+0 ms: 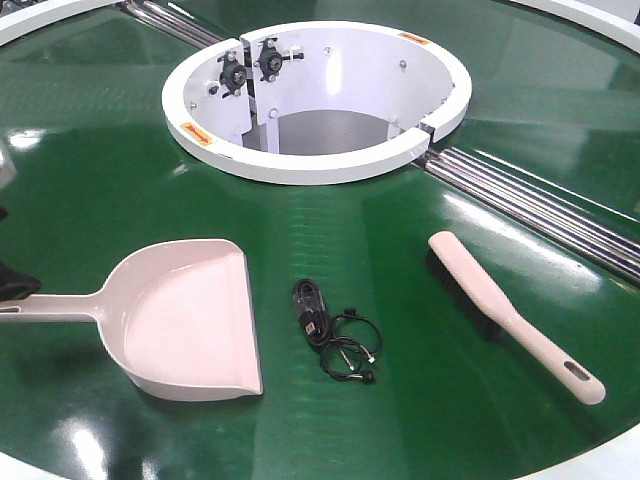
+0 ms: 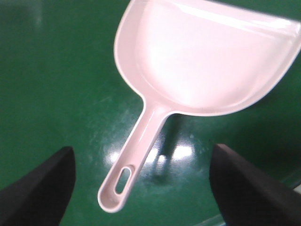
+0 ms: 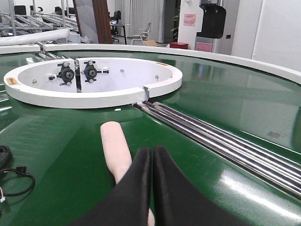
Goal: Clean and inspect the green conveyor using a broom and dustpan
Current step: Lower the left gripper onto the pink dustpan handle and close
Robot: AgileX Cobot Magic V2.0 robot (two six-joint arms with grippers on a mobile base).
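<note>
The pink dustpan [image 1: 190,320] lies on the green conveyor [image 1: 120,180] at the left, handle pointing left. In the left wrist view my left gripper [image 2: 141,188] is open wide, and the slotted end of the dustpan [image 2: 207,56] handle lies between its fingers, nearer the left finger [image 2: 42,188], untouched. The broom [image 1: 510,315] lies flat on the belt at the right, bristles down. My right gripper [image 3: 152,150] is shut, fingers pressed together, well above the belt and short of the broom [image 3: 115,148]. It holds nothing that I can see.
A bundle of black cable [image 1: 335,335] lies on the belt between dustpan and broom. The white ring hub [image 1: 320,165] stands behind, with silver rails [image 1: 540,205] running right from it. The belt's white rim [image 1: 600,460] is at the near right.
</note>
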